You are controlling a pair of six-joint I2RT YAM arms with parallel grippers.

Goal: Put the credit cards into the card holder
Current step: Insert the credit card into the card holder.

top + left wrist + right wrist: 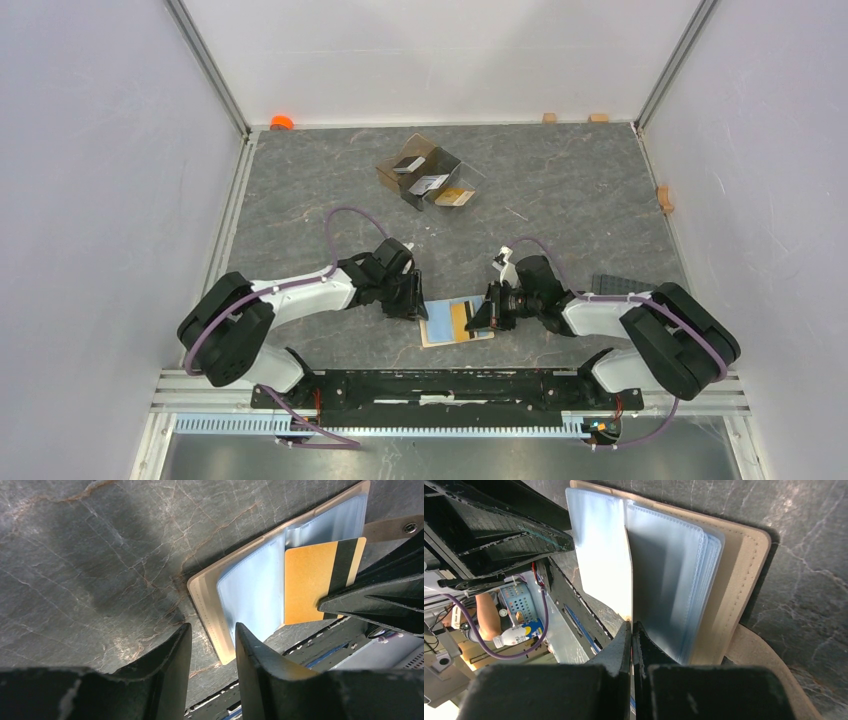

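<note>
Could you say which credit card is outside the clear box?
The gold striped card in the right tool, at the card holder; the rest lie in the box.

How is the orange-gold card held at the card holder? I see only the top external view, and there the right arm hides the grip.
Observer: The right wrist view shows the right fingers shut on one edge of the orange-gold card.
Operator: Is the card inside a pocket?
Observer: Mostly not. In the left wrist view almost its whole face, with the black stripe, lies over the light blue pockets.
Operator: And what are the left fingers doing?
Observer: The left fingers are open. A corner of the card holder shows in the gap between them, but I cannot tell if they touch it.
</note>
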